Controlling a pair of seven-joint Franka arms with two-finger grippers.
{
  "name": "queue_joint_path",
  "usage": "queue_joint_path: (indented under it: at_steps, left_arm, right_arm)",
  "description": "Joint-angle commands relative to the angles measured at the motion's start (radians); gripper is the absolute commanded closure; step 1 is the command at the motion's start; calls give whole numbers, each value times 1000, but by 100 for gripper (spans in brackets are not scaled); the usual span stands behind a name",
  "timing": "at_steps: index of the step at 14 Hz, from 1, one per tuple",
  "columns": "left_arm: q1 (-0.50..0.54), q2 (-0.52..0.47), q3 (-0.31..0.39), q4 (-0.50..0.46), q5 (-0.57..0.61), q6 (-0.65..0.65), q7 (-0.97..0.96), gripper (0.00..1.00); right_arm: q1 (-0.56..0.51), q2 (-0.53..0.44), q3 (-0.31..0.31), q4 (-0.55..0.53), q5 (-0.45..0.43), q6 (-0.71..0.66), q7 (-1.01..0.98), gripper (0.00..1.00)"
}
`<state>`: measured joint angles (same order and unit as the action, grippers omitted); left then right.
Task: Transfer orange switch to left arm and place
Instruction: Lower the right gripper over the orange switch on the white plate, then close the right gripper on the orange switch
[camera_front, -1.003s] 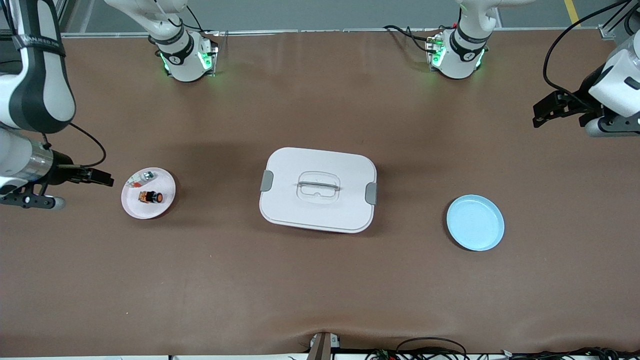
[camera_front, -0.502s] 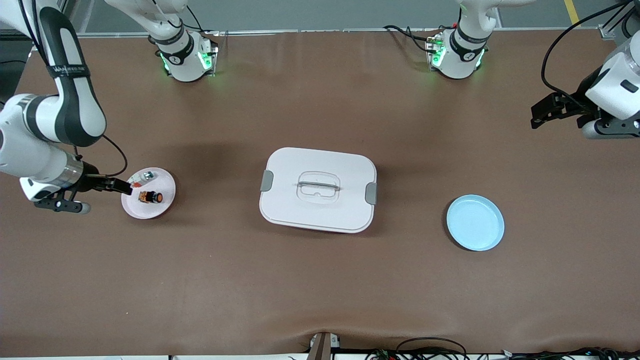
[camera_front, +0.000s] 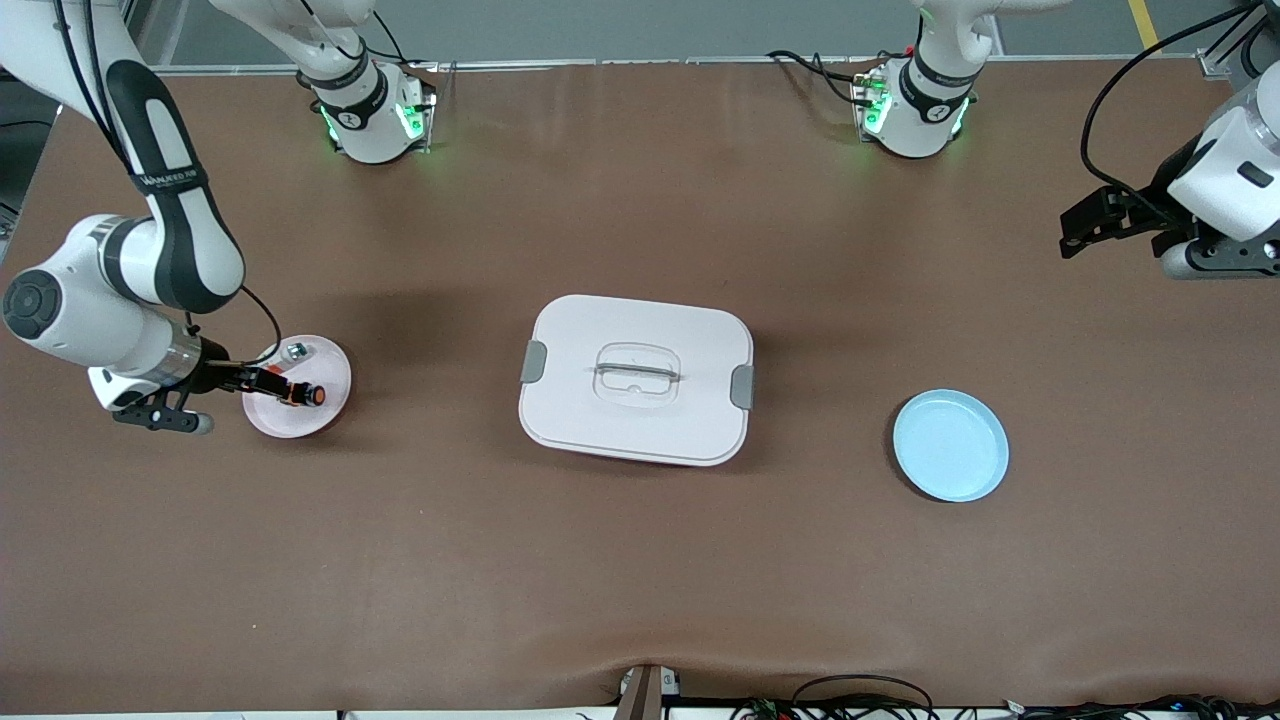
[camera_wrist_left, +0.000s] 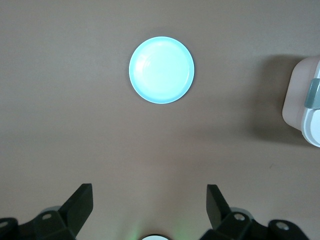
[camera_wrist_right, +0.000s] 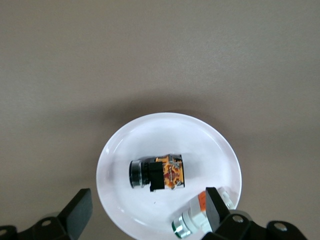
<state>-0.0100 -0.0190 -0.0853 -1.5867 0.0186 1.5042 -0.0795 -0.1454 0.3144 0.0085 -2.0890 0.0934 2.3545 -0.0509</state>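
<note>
noting the right end effector (camera_front: 262, 381) has moved in over the pink plate (camera_front: 325, 405), fingers apart above the orange switch (camera_front: 300, 394), ungrasped. left end effector (camera_front: 1085, 215) waits, fingers apart. descent comes next, we judge.

Table (camera_front: 640, 580): brown matt covering, smooth, faint wrinkles at edge nearest front camera.
Box (camera_front: 636, 378): white plastic look, satin sheen; grey plastic side clips.
Blue plate (camera_front: 950, 445): pale blue, smooth, glossy in left wrist view (camera_wrist_left: 161, 69).
White plate (camera_wrist_right: 150, 145): smooth, glossy, soft reflections.
Orange switch (camera_wrist_right: 157, 173): black and orange plastic look, shiny ring at one end.
Silver-and-red item (camera_wrist_right: 192, 220): metallic sheen.
Left gripper (camera_wrist_left: 150, 210), right gripper (camera_wrist_right: 150, 212): matt black fingers.
</note>
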Motion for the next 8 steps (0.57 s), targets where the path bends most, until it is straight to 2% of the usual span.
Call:
queue_joint_path:
  at_steps: [1, 8]
  left_arm:
    - [-4, 7, 1, 10, -5, -7, 18, 0]
    - [-4, 11, 1, 10, -5, -6, 18, 0]
  right_arm:
    - [-19, 29, 13, -23, 12, 60, -30, 0]
    - [-16, 104, 18, -23, 29, 88, -43, 0]
